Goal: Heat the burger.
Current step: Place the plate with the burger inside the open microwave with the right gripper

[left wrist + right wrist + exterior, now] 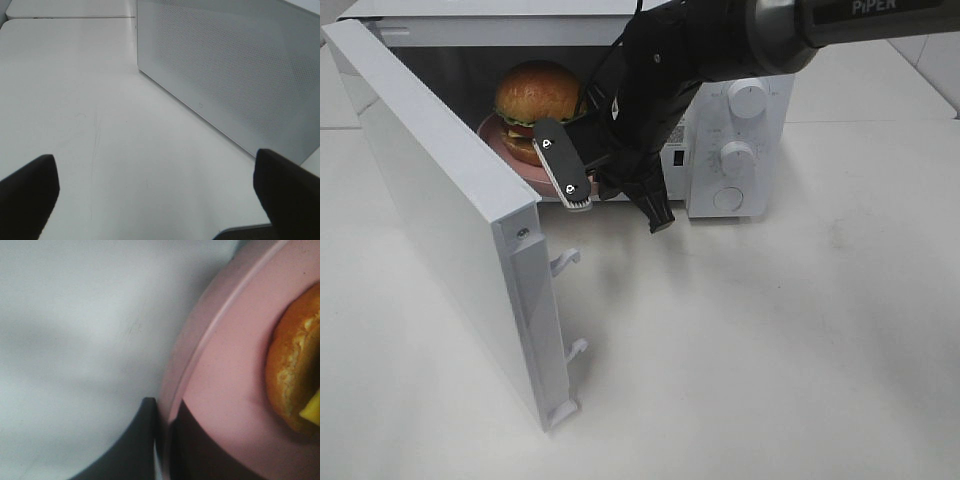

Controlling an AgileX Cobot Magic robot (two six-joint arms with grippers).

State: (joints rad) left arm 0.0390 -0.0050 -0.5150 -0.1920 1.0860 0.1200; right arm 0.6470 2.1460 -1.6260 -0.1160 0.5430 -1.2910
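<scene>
probably burger [535, 95] is soft, light, so hold plate [200, 340]: right claw [165, 402] pinches its 4 o'clock rim; left claw [155, 155] spread.

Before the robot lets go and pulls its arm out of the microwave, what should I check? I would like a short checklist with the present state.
1. Burger sits on pink plate inside microwave: ok.
2. Right gripper let go of plate: not ok, fingers shut on its rim.
3. Door open wide for withdrawal: ok.
4. Left gripper free for the door: ok, open, empty.
5. Plate wholly past the door line: cannot tell, right arm hides it.
</scene>
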